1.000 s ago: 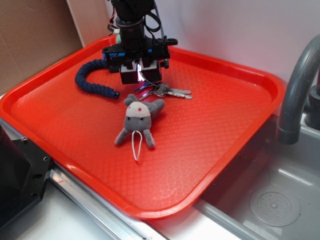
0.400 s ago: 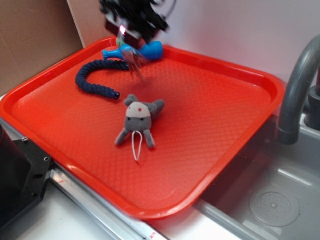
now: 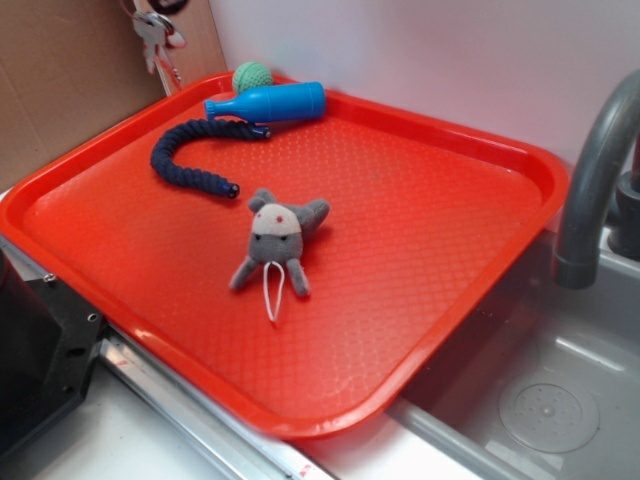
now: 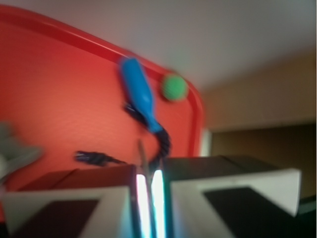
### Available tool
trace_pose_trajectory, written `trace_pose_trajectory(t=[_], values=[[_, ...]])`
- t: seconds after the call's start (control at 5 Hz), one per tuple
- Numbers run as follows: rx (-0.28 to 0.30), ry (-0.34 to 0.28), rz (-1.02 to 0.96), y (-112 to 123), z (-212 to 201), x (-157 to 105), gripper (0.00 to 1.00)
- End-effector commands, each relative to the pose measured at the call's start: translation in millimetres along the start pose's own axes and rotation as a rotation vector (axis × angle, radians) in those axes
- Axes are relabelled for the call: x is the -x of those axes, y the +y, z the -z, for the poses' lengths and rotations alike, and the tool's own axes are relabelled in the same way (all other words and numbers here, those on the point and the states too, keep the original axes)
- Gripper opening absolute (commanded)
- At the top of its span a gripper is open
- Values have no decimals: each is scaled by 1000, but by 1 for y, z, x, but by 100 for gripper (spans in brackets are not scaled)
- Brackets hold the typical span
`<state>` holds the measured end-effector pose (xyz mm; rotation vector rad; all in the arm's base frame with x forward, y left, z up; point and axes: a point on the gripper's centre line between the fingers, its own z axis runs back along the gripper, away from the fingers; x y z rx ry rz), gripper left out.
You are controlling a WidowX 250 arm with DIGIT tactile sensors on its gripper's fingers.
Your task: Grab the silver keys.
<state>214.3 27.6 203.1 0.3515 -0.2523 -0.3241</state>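
Observation:
The silver keys (image 3: 152,28) hang high above the tray's far left corner, at the top edge of the exterior view; the gripper holding them is almost entirely out of that frame. In the blurred wrist view, my gripper (image 4: 149,183) is shut on the silver keys, with a thin metal blade (image 4: 142,154) sticking out between the nearly touching fingers.
On the red tray (image 3: 450,160) lie a grey plush toy (image 3: 275,240), a dark blue rope (image 3: 190,160), a blue bottle (image 3: 268,102) and a green ball (image 3: 251,75). A grey faucet (image 3: 595,170) and a sink (image 3: 545,400) are at the right, and cardboard (image 3: 70,80) stands at the left.
The gripper closed on the keys beside the plush toy, lifted them off the tray and carried them up and to the back left. That uncovered the bottle and the ball.

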Motion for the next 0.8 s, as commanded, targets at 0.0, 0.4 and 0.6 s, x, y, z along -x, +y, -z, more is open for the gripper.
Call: trace_pose_trajectory(t=[0.0, 0.4, 0.6], values=[[149, -205, 163, 11, -33, 5, 0], [273, -190, 140, 13, -23, -1, 0], [278, -187, 131, 15, -19, -2, 0]])
